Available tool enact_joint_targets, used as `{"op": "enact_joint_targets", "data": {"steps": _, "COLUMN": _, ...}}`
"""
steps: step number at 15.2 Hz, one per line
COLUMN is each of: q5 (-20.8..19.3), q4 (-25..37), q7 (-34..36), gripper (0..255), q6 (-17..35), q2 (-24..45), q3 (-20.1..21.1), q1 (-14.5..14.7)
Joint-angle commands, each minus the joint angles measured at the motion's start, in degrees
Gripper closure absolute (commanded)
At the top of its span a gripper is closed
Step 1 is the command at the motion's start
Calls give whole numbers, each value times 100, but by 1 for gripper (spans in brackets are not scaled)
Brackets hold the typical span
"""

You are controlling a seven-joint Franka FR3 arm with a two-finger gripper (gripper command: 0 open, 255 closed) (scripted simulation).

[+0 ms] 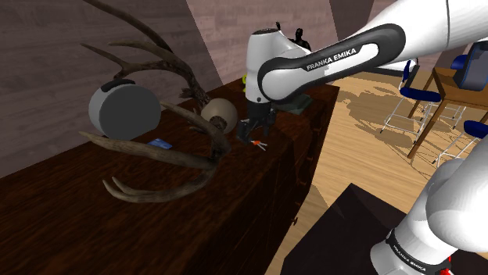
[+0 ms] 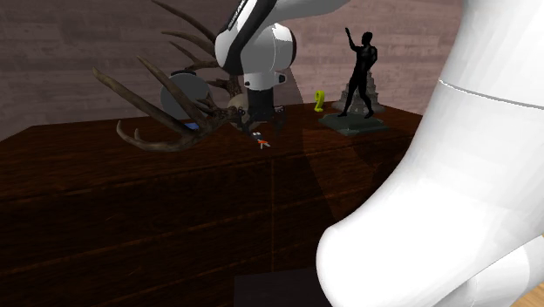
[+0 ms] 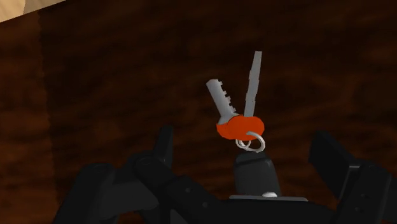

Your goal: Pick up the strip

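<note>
While your gripper (image 3: 247, 145) hung, fingers (image 3: 167, 143) apart, over the wooden cabinet top (image 3: 95, 83), 2 grey keys (image 3: 219, 98) lay flat beneath it: likely light, rigid, slippery; grip across their orange head (image 3: 238, 126).

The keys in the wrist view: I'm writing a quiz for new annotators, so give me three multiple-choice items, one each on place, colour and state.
1. Where do the keys lie?
A. On the light floor
B. On a chair seat
C. On the dark wooden cabinet top

2. What colour are the key heads?
A. Orange
B. Blue
C. Green

3. What is the state of the end effector?
A. Shut on the keys
B. Open, with the keys not clasped
C. Shut on nothing

Answers:
1. C: dark wood grain surrounds the keys in the wrist view.
2. A: the orange heads sit at the ring, and the blades are grey.
3. B: the two black fingers stand apart in the wrist view and neither touches the keys.
</note>
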Motion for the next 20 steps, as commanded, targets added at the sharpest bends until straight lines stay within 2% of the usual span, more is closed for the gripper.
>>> {"op": "enact_joint_targets", "data": {"steps": 1, "q5": -3, "q4": -23, "q7": 8, "gripper": 255, "q6": 37, "q2": 11, "q3": 4, "q1": 2}}
{"op": "enact_joint_targets", "data": {"steps": 10, "q5": -1, "q4": -22, "q7": 5, "gripper": 255, "q6": 29, "q2": 5, "q3": 3, "q1": 1}}
{"op": "enact_joint_targets", "data": {"steps": 20, "q5": 55, "q4": 559, "q7": -64, "gripper": 255, "q6": -736, "q2": -186, "q3": -20, "q1": -2}}
